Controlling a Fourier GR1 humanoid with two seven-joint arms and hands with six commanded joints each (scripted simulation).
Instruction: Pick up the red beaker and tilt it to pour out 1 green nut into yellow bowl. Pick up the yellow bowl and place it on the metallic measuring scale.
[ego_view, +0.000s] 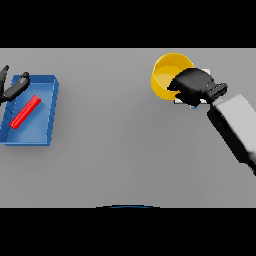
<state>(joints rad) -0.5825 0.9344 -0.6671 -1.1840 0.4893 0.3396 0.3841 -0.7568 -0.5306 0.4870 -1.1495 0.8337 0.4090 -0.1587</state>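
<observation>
Nearest to you is the right forearm (235, 127), white and grey, reaching in from the right edge toward the far right part of the grey table (120, 150). You have one yellow bowl (167, 74) there, and your right hand (196, 86) is on its near right side, dark fingers curled over the rim so that the hand grips the bowl. Just under the hand, you can see a small pale corner of something (179, 101) with a blue speck beside it; too little shows to say what it is. On the far left, you have one blue tray (47, 107), open-topped, and in it lies one red thing (25, 112), long and narrow, set slantwise on the tray floor. You cannot tell from here whether that is the beaker on its side. Your left hand (11, 87) shows at the left edge, over the tray's far left corner, its fingers straight and spread apart, holding nothing and apart from the red thing.
</observation>
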